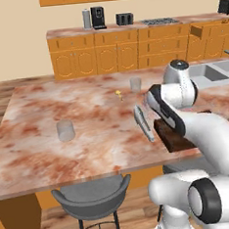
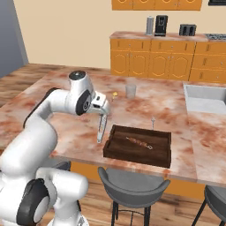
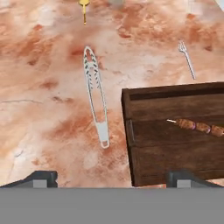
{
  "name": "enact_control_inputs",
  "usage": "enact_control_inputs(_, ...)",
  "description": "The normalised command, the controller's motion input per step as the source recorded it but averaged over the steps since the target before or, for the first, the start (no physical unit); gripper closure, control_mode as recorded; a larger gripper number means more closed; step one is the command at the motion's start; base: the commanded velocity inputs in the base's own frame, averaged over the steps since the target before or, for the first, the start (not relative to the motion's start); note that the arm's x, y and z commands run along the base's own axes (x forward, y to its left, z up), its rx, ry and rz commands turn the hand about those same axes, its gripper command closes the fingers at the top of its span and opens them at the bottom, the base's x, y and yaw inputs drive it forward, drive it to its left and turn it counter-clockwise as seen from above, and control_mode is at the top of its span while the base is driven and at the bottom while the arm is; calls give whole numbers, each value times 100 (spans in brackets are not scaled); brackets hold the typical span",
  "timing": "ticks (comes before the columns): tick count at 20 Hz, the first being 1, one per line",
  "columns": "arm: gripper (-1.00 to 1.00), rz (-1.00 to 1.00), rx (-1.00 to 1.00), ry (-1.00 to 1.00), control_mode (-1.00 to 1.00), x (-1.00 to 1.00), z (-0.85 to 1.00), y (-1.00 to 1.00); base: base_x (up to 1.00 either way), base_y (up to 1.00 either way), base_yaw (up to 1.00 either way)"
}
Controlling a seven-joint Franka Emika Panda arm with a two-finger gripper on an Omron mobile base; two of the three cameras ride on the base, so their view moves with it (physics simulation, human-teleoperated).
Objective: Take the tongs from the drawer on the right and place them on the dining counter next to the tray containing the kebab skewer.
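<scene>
At centre-left of the hand view: slim grey metal tongs (image 3: 97,97) lie flat on the marbled reddish-pink worktop (image 3: 39,105), just beside the dark brown rectangular tray (image 3: 175,148) | tool (image 3: 114,177) wide, empty | tongs likely light, stiff, slippery; grip mid-arms.

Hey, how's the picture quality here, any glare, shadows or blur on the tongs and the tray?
Hand view: flat, even light, no glare; the slim grey metal tongs lie sharp beside the dark brown rectangular tray, almost shadowless. Right base view: soft overall, tray interior dark. Left base view: the arm hides most of the tray; the far orange cabinets look slightly blurred.
</scene>
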Motion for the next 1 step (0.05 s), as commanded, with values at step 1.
enact_control_inputs(1,-100,0,0,-21,-100,-16,49,0,0,0,0)
